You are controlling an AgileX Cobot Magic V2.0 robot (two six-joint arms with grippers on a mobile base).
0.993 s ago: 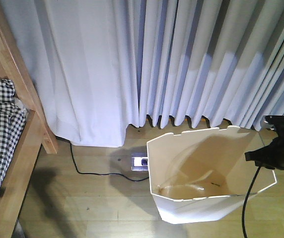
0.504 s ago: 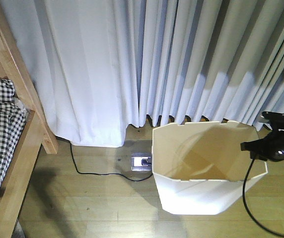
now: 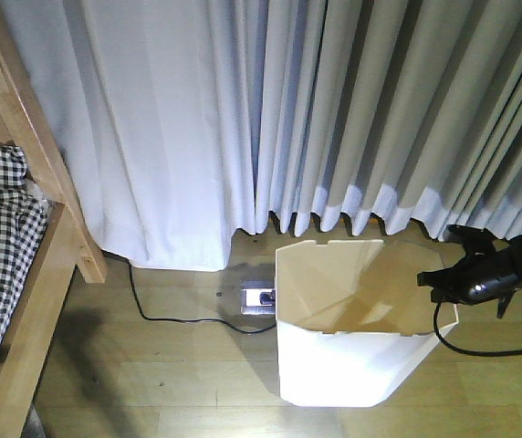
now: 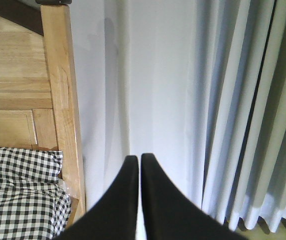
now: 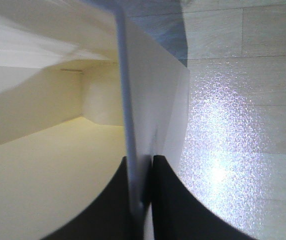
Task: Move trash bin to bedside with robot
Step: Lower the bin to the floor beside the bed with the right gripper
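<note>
While your right gripper (image 5: 141, 167) clamps the trash bin (image 3: 334, 370) wall at the rim's 3 o'clock, one finger sits inside and one outside. Your left gripper (image 4: 139, 161) has its fingers together, holding nothing. The bin hangs above the wood floor (image 3: 179, 374), with the bed (image 3: 33, 292) well apart at 9 o'clock and the curtain (image 3: 243, 109) beyond at 12.

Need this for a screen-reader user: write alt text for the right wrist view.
The right gripper clamps the thin white wall of the trash bin, one finger inside, one outside. Glossy wood floor lies beyond.
</note>
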